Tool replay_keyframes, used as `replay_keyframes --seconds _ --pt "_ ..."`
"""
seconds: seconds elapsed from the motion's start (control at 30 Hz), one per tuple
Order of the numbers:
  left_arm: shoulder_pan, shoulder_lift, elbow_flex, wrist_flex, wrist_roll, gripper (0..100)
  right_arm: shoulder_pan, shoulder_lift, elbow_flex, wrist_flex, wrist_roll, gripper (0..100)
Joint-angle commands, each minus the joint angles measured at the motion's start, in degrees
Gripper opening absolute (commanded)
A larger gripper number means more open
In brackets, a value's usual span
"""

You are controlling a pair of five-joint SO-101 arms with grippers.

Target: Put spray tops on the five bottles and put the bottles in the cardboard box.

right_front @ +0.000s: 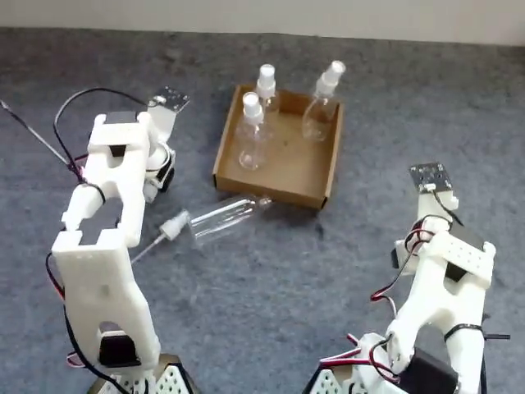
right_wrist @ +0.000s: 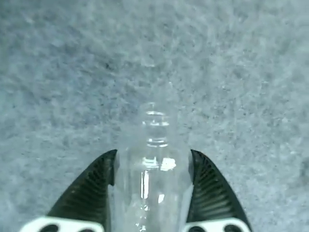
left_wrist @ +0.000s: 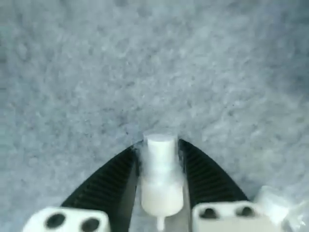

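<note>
Clear threaded-neck bottle point(right_wrist: 150, 186) w/in ribbed right claw point(right_wrist: 153, 157)

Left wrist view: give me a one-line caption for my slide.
Left end effector gripping a white spray top over the grey carpeted tabletop.

Your cardboard box point(right_front: 287, 195) sits toward the back of the surface point(right_front: 271, 312). In it stand the left bottle point(right_front: 252, 139), the back bottle point(right_front: 267, 92) behind it, and the right bottle point(right_front: 321, 111) far right. Before its near left corner lies the fallen bottle point(right_front: 225, 217), with a spray top point(right_front: 174, 226) just left of it.
</note>
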Motion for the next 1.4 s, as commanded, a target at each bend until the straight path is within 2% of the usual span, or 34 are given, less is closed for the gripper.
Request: replay_keyframes --seconds 0.0,0.23,0.4,0.53,0.7,0.87,1.0,1.1,1.37 --pt "-0.4 -9.4 -2.1 5.9 0.6 0 1.5 0.1 -3.5 -0.6 0.6 0.3" --pt "1.3 -32.4 1.1 13.5 8.9 0 3.7 6.8 -11.2 -0.4 0.2 0.3" --pt "6.7 -48.1 13.4 13.5 9.9 0 3.6 15.0 -16.8 -0.4 0.1 0.3" --pt "10.3 -60.4 17.7 10.5 13.8 0 -0.6 9.7 -18.9 0.4 -6.8 0.3" --pt "12.4 -73.1 17.8 5.9 18.4 0 -16.9 -8.0 -18.9 9.0 -12.7 0.3" --pt "12.2 -80.8 17.8 -0.2 23.6 0 -42.9 -26.0 -15.5 13.8 -18.5 0.3" --pt "12.2 -85.6 17.8 -3.3 29.2 0 -61.4 -35.5 -7.3 10.7 -20.0 0.3" --pt "12.4 -89.3 17.8 -4.0 32.8 0 -68.2 -39.9 -0.4 4.2 -21.6 0.3" --pt "12.6 -95.0 19.6 -4.1 43.6 0 -73.6 -44.2 10.8 -7.8 -23.9 0.3"
